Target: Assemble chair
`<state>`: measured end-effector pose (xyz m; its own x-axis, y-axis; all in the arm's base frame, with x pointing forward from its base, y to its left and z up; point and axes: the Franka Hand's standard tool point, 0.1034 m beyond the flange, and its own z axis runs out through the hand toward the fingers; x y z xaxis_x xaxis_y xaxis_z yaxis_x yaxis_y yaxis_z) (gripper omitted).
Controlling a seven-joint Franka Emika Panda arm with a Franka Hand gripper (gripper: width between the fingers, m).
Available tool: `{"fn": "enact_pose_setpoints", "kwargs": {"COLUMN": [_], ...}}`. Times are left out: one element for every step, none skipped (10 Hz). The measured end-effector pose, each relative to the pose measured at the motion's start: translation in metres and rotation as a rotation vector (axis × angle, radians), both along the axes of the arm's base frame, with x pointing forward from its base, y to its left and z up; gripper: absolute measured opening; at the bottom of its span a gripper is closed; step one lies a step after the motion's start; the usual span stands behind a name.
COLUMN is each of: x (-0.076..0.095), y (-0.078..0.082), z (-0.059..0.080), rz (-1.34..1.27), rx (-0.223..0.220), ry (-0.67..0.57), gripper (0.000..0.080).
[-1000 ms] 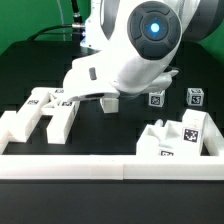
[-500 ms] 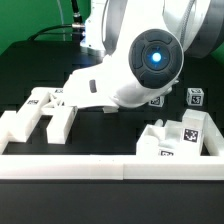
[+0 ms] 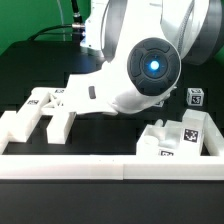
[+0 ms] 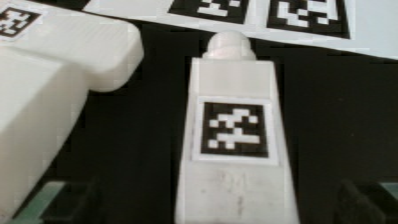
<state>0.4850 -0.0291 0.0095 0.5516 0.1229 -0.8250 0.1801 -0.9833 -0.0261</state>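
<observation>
In the wrist view, the tool (image 4: 210,200) is released, its two fingers (image 4: 50,200) spread either side of one long white chair part (image 4: 231,125) bearing a single tag. That part lies flat on the black surface (image 4: 151,130), just beside one chunky white part (image 4: 63,85). In the exterior view, one H-shaped frame (image 3: 45,110) sits left and one boxy seat (image 3: 180,137) right, behind the near border wall (image 3: 100,166).
</observation>
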Motion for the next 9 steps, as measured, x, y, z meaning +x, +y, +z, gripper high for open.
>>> {"fn": "enact_pose_setpoints", "kwargs": {"x": [-0.0001, -0.0001, -0.0001, -0.0002, -0.0002, -0.0002, -0.0002, -0.0001, 0.0002], "y": [-0.0002, -0.0002, -0.0001, -0.0002, -0.0002, -0.0002, -0.0002, -0.0001, 0.0011], "z": [-0.0001, -0.0001, -0.0001, -0.0001, -0.0001, -0.0001, 0.0000, 0.0002, 0.0036], "rz": [-0.001, -0.001, -0.001, -0.001, -0.001, -0.001, -0.001, -0.001, -0.003], "rx": [-0.001, -0.001, -0.002, -0.002, -0.002, -0.002, -0.002, -0.001, -0.003], "ry": [0.000, 0.000, 0.000, 0.001, 0.001, 0.001, 0.001, 0.001, 0.002], "gripper": [0.0649, 0.0559, 0.0559, 0.0375, 0.0289, 0.0289, 0.0289, 0.0289, 0.0289]}}
